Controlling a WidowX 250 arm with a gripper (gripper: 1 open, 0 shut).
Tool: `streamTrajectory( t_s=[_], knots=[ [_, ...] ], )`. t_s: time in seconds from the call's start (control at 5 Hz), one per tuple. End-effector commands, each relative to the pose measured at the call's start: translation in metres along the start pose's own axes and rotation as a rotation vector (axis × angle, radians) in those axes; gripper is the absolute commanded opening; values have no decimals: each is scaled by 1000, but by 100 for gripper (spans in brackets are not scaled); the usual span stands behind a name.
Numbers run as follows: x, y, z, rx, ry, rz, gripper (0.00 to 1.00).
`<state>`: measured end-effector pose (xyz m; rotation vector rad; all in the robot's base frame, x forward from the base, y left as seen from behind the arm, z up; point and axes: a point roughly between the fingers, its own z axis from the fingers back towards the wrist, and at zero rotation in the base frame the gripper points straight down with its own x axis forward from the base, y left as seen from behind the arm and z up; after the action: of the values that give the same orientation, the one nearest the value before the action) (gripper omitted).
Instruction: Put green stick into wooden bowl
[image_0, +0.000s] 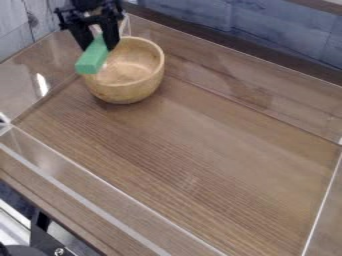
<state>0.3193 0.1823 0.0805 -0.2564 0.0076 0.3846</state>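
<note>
The claw (94, 36) is clamping its tips on the upper end of the green stick (92, 57), at the far left side of the wooden bowl (127, 72). The stick is hanging at a tilt from the claw, its lower end leaning leftward, and is overlapping the bowl's left rim in this view; whether it is touching that rim, I cannot tell. The bowl is sitting upright on the brown wooden table (201, 150), its hollow facing up.
</note>
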Motion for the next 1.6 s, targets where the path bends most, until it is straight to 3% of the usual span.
streamTrajectory(
  t_s=[0.0,0.4,0.6,0.8,1.2,1.4],
  knots=[
    [16,7,14,14,-73,-6,0],
    [16,7,-1,2,-91,56,0],
    [20,12,14,-11,-66,-42,100],
    [24,17,29,-18,-40,-143,100],
    [21,12,18,-26,-5,-231,100],
    [17,5,19,-33,1,-227,100]
  ],
)
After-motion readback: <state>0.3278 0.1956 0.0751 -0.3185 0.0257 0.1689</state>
